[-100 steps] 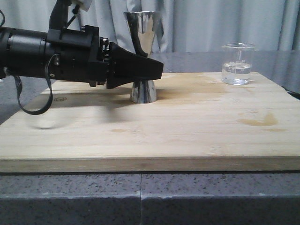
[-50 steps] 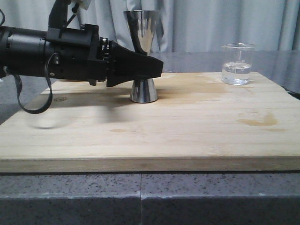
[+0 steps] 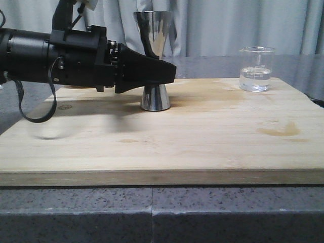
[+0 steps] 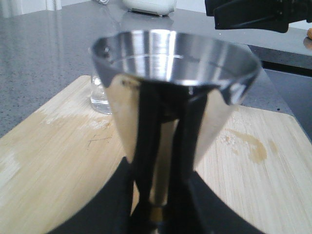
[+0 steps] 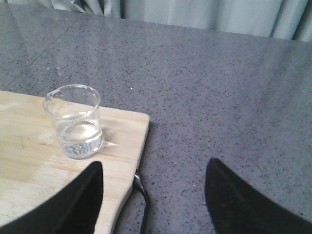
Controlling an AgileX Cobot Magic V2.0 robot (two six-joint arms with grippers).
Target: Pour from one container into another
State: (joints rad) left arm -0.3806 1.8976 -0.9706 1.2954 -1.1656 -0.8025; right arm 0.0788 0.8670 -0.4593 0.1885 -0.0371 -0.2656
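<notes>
The steel jigger (image 3: 154, 61) stands upright on the wooden board (image 3: 167, 147), left of centre. My left gripper (image 3: 169, 73) reaches in level from the left, with its fingers on either side of the narrow waist. In the left wrist view the black fingers (image 4: 117, 195) press against the gold band of the jigger (image 4: 170, 68), so the gripper is shut on it. The glass beaker (image 3: 257, 71) holds clear liquid at the board's far right corner. My right gripper (image 5: 153, 195) is open over the counter, beside the beaker (image 5: 74, 124) and apart from it.
A grey speckled counter (image 5: 219, 97) surrounds the board. A dark strap (image 5: 141, 195) lies at the board's corner. A damp stain (image 3: 281, 130) marks the board's right side. Curtains hang behind. The right arm (image 4: 253, 14) shows dark beyond the jigger.
Almost nothing differs. The left gripper stays at the jigger's waist. The beaker has not moved.
</notes>
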